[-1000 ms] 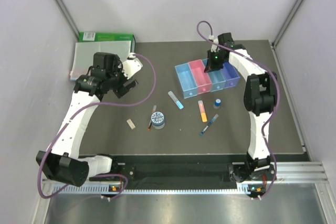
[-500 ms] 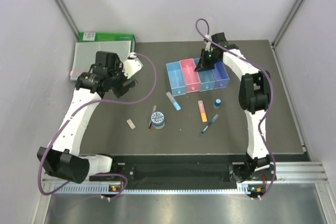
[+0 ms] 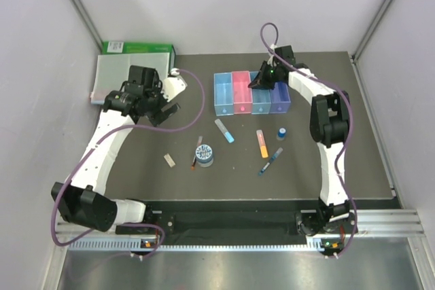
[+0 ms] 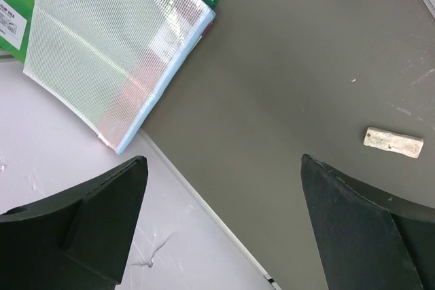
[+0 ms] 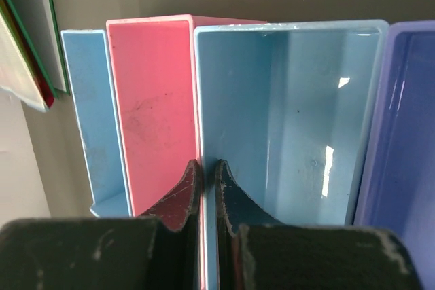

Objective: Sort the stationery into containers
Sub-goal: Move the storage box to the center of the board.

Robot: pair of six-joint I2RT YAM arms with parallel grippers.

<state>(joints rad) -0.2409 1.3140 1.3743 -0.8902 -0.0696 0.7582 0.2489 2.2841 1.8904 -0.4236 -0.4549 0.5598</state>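
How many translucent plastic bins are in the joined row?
4, left to right from above: light-blue plastic bin, pink plastic bin, second light-blue plastic bin, purple-blue plastic bin.

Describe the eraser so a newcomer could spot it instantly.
On the dark table, find the row of four coloured bins near the back, then come nearer and left to the round grey tape roll. The eraser lies by itself just left of that roll: a short beige block, the only pale, stubby piece there.

A green box (image 3: 138, 47) sits at the upper left of the top view. A clear mesh folder (image 3: 111, 74) lies partly over it, on the dark grey table (image 3: 224, 181).
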